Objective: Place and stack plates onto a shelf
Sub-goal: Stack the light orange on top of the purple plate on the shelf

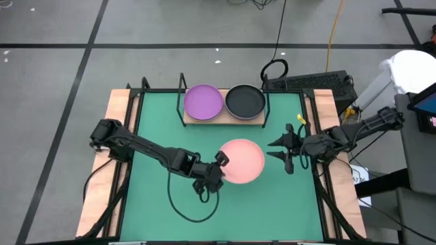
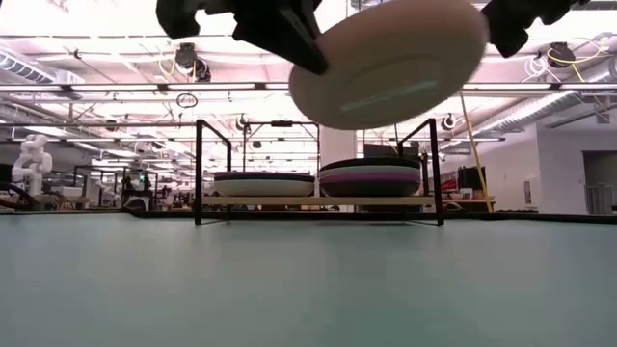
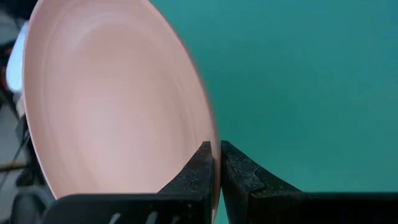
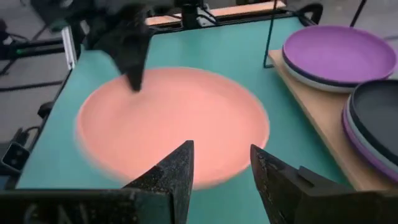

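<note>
The salmon pink plate (image 1: pixel 244 160) (image 2: pixel 390 63) hangs in the air over the middle of the green table, in my left gripper (image 1: pixel 216 163) (image 3: pixel 217 155). My right gripper (image 1: pixel 285 153) (image 4: pixel 221 155) is open and stands just off the plate's right rim without touching it. The shelf (image 1: pixel 225 121) (image 2: pixel 318 200) stands at the far edge. It carries one stack topped by a purple plate (image 1: pixel 203 102) (image 4: pixel 339 56) and another topped by a black plate (image 1: pixel 245 101) (image 4: pixel 379 118). Further plates show beneath both. My left gripper pinches the pink plate's rim (image 3: pixel 210 134) on its left side between the two fingers, one on the upper face and one underneath. The fingers (image 3: pixel 199 171) come steeply down from the table's left. The plate is lifted clear and tilted, its right side higher (image 2: pixel 472 34).
The shelf's black wire posts (image 2: pixel 199 169) (image 2: pixel 434 169) rise at its ends. Wooden strips (image 1: pixel 116 122) run along the table's left and right sides. A black cable (image 1: pixel 184 204) hangs in a loop from the left arm, above the mat. Open green mat (image 1: pixel 272 204) lies at the near side.
</note>
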`<state>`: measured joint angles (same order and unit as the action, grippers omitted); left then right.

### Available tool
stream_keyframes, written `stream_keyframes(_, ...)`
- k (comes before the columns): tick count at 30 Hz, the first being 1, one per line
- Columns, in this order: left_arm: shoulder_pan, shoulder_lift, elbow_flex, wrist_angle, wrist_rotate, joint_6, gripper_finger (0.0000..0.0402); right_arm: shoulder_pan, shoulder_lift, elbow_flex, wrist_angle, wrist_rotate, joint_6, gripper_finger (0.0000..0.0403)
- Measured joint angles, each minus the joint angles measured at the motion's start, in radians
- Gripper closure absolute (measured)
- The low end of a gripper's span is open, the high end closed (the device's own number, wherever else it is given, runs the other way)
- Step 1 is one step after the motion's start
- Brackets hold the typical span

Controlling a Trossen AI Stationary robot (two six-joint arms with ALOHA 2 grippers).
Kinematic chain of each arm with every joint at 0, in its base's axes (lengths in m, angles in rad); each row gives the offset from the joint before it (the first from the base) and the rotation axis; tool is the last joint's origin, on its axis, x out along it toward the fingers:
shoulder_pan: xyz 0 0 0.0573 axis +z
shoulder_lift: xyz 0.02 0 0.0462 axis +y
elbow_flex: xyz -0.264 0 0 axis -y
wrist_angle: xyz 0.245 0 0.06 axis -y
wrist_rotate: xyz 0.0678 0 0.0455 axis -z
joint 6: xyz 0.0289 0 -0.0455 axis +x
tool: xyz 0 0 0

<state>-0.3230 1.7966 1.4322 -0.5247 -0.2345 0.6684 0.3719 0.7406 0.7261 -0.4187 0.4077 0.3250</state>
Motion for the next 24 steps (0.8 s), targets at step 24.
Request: stream_keyframes(24, 0.272, -0.09, 0.0, -0.157, -0.033, -0.225, 0.0387, 0.19, -0.034, -0.001, 0.025, 0.123, -0.076, 0.0358)
